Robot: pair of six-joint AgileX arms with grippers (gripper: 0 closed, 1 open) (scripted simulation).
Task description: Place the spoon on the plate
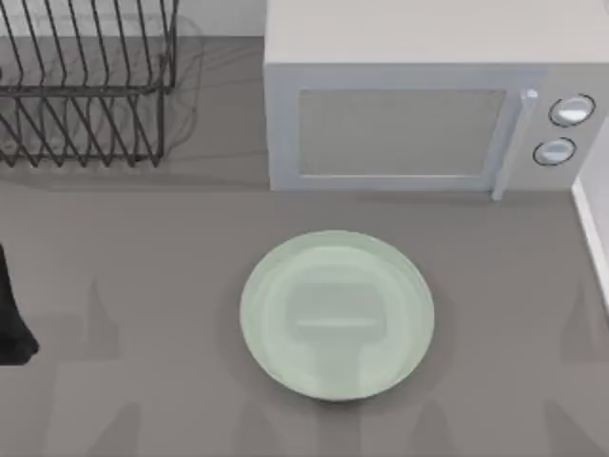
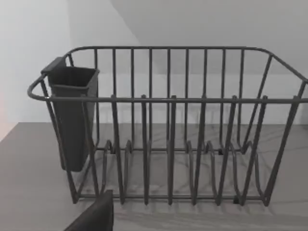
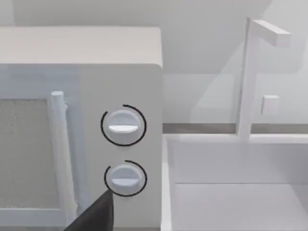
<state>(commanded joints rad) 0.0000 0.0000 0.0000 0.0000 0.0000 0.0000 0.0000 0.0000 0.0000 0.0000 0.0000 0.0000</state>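
Note:
The pale mint-green plate [image 1: 336,314] lies flat on the grey table, a little in front of the microwave, with nothing on it. The spoon is out of view. A dark piece of my left arm [image 1: 11,319] sits at the table's left edge, well left of the plate. In the left wrist view a dark corner of my left gripper [image 2: 96,216] points toward the wire dish rack. In the right wrist view a dark corner of my right gripper [image 3: 96,214] sits before the microwave's knobs.
A dark wire dish rack [image 1: 86,86] with a dark utensil cup [image 2: 72,115] stands at the back left. A white microwave [image 1: 419,105] with two knobs [image 3: 123,126] fills the back middle. A white sink [image 3: 236,192] with a faucet [image 3: 252,72] lies at the right.

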